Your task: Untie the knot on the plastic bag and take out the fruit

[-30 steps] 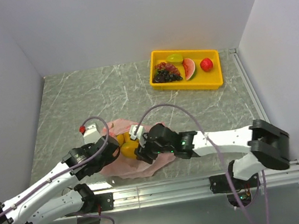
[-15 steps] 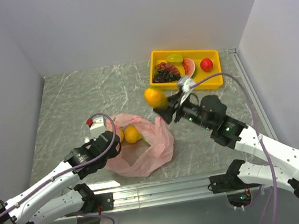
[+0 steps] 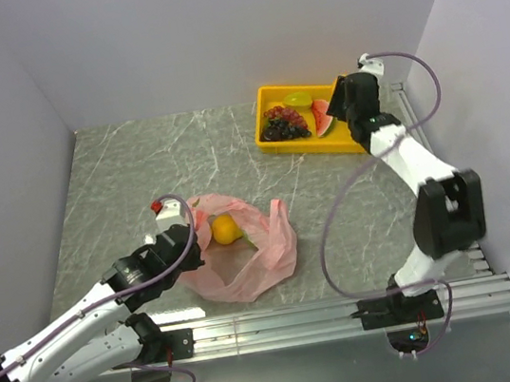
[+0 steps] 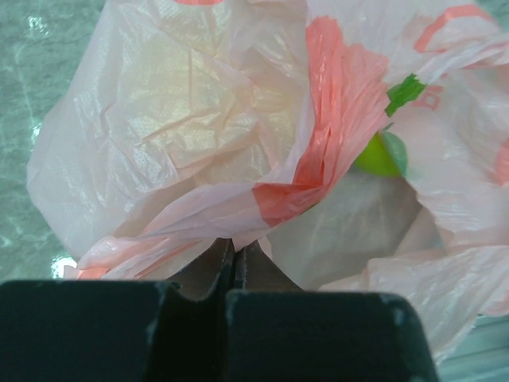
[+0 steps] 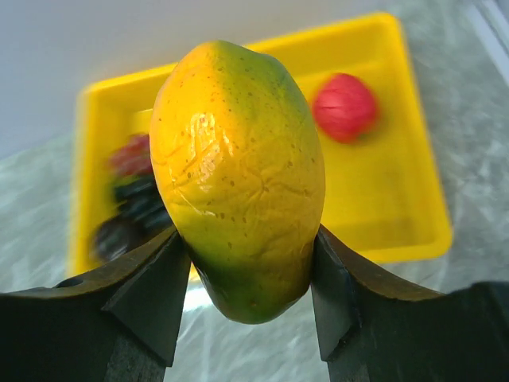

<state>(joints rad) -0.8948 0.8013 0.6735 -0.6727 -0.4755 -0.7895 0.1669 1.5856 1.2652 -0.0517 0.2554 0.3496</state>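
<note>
The pink plastic bag (image 3: pixel 250 254) lies open at the near middle of the table, and no knot shows. An orange fruit (image 3: pixel 225 228) sits in its mouth. A yellow fruit (image 4: pixel 374 155) shows through the plastic in the left wrist view. My left gripper (image 3: pixel 191 235) is shut on the bag's left edge (image 4: pixel 231 215), its jaws pressed together (image 4: pixel 234 248). My right gripper (image 3: pixel 348 105) is over the yellow tray's right end. It is shut (image 5: pixel 246 239) on a yellow-green mango-like fruit (image 5: pixel 238 167), which the top view hides.
The yellow tray (image 3: pixel 316 146) stands at the back right with a dark grape bunch (image 3: pixel 282 127), a watermelon slice (image 3: pixel 323 118) and a pale green fruit (image 3: pixel 297 100). A red fruit (image 5: pixel 344 106) lies in the tray (image 5: pixel 390 199). Walls close in left, back and right.
My right arm has lifted the yellow-green fruit out of the bag and swung it back right over the tray. My left gripper has kept hold of the bag's edge.
</note>
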